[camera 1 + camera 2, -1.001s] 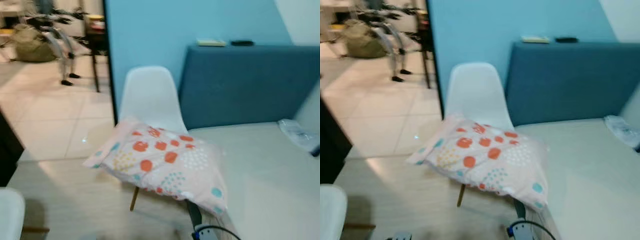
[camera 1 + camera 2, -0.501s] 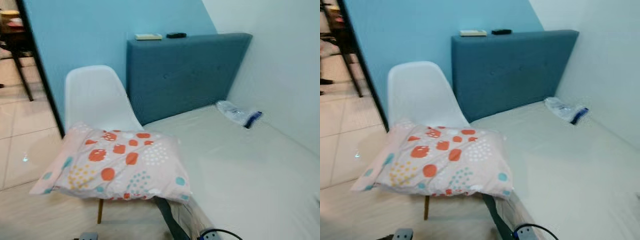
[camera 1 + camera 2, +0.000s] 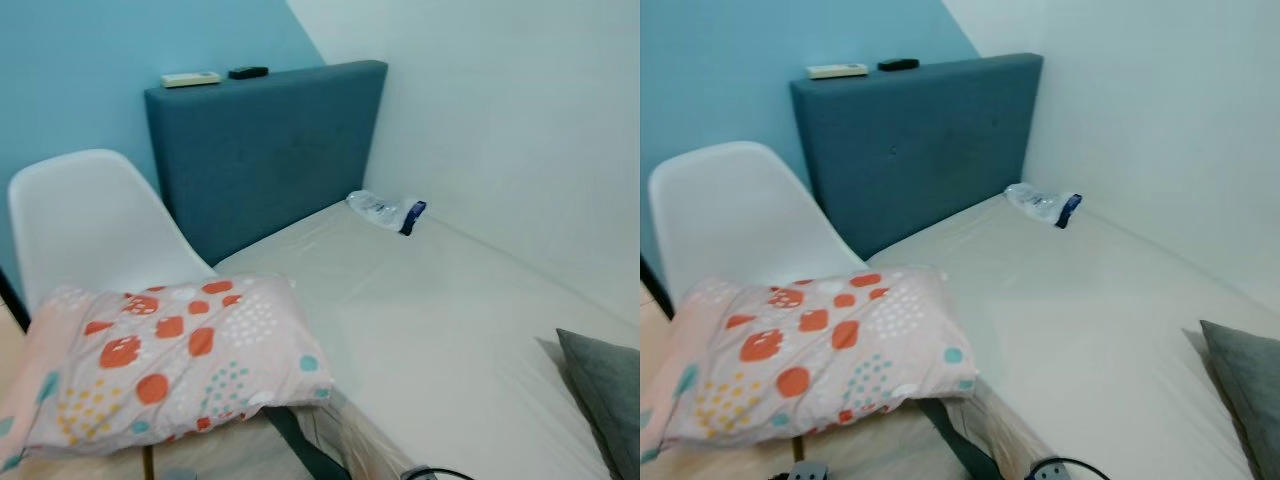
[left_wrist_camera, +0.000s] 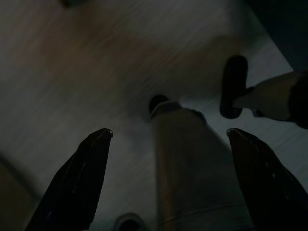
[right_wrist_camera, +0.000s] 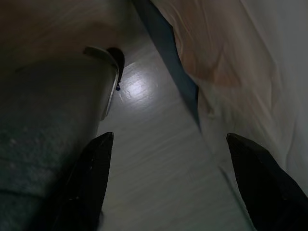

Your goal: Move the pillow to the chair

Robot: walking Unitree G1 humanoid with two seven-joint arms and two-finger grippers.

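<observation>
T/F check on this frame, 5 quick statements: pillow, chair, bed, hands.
1. The pillow lies on the white chair. True.
2. The headboard is red. False: it is dark blue.
3. A clear plastic bag lies on the bed near the headboard. True.
4. The left hand is shut on the pillow. False: it hangs open over the floor, holding nothing.
5. The right hand is open. True.

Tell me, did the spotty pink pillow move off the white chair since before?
No. The pink pillow with orange and teal dots lies on the white plastic chair, below its backrest, as before. The camera turned; the pillow did not shift.
</observation>
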